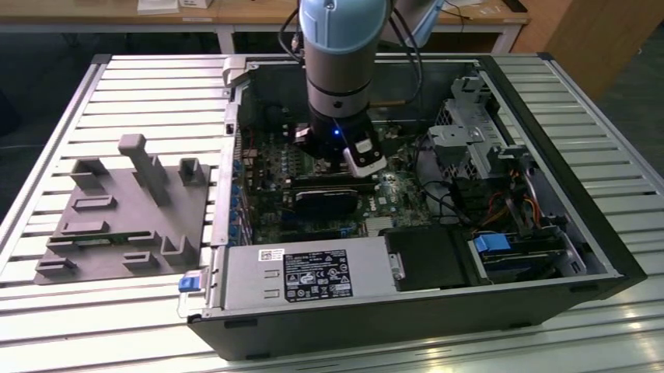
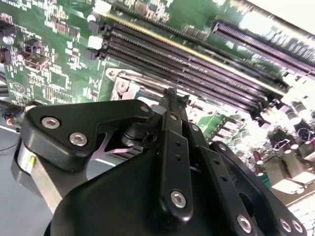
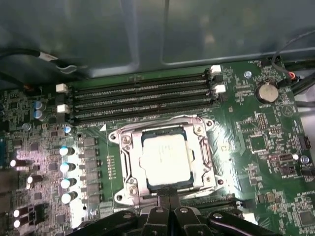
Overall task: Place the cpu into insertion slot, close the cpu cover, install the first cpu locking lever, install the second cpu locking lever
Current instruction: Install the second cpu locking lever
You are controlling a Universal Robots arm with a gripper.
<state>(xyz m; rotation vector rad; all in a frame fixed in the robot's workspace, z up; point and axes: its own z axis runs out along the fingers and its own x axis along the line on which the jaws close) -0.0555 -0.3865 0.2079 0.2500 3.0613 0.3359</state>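
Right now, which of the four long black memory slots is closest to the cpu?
The memory slot at the edge of the row that borders the silvery cpu cover; the other three lie farther from the cpu, toward the case wall.

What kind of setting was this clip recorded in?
Most likely a robotics lab or test workshop: an opened computer case lies on a slatted metal workbench, a grey fixture block beside it, wooden desks behind. The gripper hovers at the cpu socket.

A slatted metal worktable (image 1: 104,85) with pale ribbed strips fills the exterior view. Behind it stands a wooden desk (image 1: 260,14) on white legs, over dark floor (image 1: 643,70)
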